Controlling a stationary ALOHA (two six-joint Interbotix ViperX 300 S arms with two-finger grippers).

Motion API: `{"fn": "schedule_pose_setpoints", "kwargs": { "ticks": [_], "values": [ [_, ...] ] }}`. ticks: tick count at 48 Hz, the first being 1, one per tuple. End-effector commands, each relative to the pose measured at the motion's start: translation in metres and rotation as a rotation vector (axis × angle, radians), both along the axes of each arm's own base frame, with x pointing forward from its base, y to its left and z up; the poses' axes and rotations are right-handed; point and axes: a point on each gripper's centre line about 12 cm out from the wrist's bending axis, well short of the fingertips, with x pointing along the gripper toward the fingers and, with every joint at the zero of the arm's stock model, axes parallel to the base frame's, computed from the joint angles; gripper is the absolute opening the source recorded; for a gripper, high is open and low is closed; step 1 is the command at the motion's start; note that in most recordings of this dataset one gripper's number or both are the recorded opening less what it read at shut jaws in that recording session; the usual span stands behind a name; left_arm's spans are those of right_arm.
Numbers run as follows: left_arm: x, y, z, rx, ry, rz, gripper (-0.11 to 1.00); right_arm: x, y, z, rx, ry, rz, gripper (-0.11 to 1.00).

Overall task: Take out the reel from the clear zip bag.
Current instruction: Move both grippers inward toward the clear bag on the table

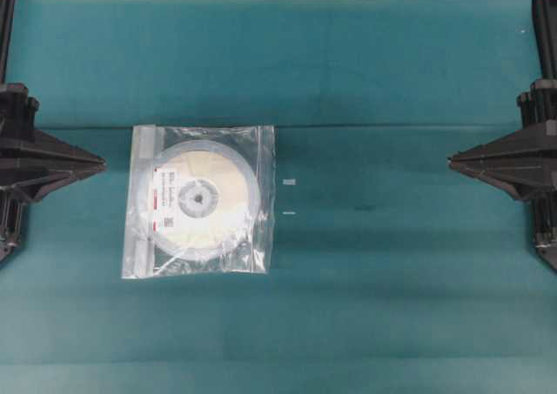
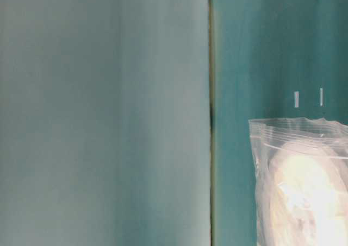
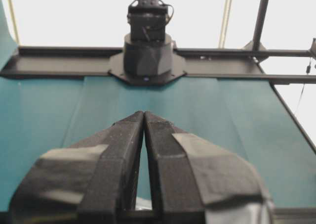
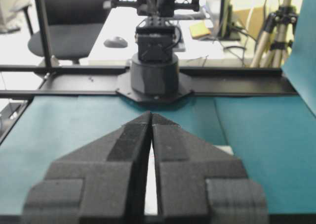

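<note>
- While both our left gripper (image 1: 103,162) and right gripper (image 1: 451,160) sit closed and empty, the reel (image 1: 202,202) lies sealed inside the clear zip bag (image 1: 261,163), left of centre.
- We risk dragging the slippery bag — the zip strip (image 1: 144,203) looks thin to pinch.

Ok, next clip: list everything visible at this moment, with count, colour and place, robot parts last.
clear zip bag: one, transparent with a whitish zip strip along its left edge, lying flat left of centre on the table in the overhead view.
reel: one, white and pale blue with a cream centre and grey hub, white label with a red strip, inside the bag.
tape marks: two, white, small, on the cloth just right of the bag.
table cloth: one, teal, covering the work surface.
left gripper: one, black, at the left edge, shut, holding nothing, apart from the bag.
right gripper: one, black, at the right edge, shut, holding nothing.
</note>
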Motion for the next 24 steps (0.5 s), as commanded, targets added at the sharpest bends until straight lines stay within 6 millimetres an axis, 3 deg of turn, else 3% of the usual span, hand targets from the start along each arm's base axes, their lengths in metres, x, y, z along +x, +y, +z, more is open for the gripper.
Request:
{"fn": "schedule_pose_setpoints", "kwargs": {
  "ticks": [1, 9, 24],
  "values": [
    [0.011, -0.001, 0.002, -0.069, 0.024, -0.008, 0.14, 0.003, -0.002, 0.012, 0.006, -0.035, -0.011, 0.08],
    [0.023, 0.003, 0.01, -0.246, 0.032, -0.002, -0.01, 0.011, -0.003, 0.003, 0.09, 0.013, -0.012, 0.01],
    [0.03, 0.003, 0.003, -0.345, 0.074, 0.002, -0.02, 0.055, -0.008, -0.039, 0.306, 0.208, -0.043, 0.01]
  ]
}}
